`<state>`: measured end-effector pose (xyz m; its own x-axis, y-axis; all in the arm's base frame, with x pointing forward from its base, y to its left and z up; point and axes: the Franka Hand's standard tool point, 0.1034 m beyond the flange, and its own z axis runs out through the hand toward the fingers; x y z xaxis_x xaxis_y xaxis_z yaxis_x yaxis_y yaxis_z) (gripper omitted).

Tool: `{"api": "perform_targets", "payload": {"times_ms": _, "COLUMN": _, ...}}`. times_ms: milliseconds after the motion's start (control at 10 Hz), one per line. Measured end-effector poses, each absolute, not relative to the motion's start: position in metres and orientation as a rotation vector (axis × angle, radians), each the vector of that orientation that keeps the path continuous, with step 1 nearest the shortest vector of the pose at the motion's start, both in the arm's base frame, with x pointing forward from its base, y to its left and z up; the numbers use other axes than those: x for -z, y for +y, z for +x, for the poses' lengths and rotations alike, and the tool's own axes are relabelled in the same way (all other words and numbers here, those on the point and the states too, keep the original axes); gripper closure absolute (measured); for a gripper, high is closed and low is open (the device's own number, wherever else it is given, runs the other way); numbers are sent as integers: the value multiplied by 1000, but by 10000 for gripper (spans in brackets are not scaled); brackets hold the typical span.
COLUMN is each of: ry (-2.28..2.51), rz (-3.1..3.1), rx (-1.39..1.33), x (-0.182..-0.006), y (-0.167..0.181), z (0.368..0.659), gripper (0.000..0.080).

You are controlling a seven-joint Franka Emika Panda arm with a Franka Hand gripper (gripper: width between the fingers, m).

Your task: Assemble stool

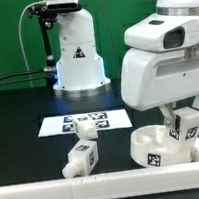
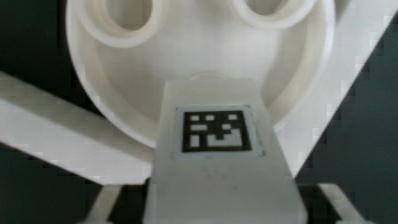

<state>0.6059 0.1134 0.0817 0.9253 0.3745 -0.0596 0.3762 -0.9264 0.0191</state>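
The gripper (image 1: 180, 115) was closed on one stool leg (image 1: 185, 129), gripping it by its sides. In the wrist view this stool leg (image 2: 215, 150) filled the centre of the picture with a square tag facing the camera, and a finger (image 2: 118, 204) showed on each side of its near end.

The held leg stood roughly upright over the round seat (image 1: 154, 147), at the side of the seat toward the exterior view's right. The pictures did not show whether the leg's lower end touched the seat. The seat lay flat on the black table (image 1: 23, 147) and bore a tag on its front wall. In the wrist view the seat (image 2: 107, 95) showed two oval recesses beyond the leg.

A second leg (image 1: 86, 132) lay on the table just in front of the marker board (image 1: 60, 122). A third leg (image 1: 83, 160) lay nearer the white rail (image 1: 58, 190) at the table's front edge. Both were well apart from the seat, toward the exterior view's left.
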Motion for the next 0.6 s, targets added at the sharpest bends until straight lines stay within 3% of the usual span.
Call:
{"api": "perform_targets", "payload": {"times_ms": 200, "ry": 402, "rz": 3077, "rx": 84, "x": -81, "y": 109, "z": 607, "gripper": 465}}
{"api": "perform_targets", "payload": {"times_ms": 600, "ry": -568, "rz": 3069, "rx": 90, "x": -77, "y": 84, "z": 606, "gripper": 465}}
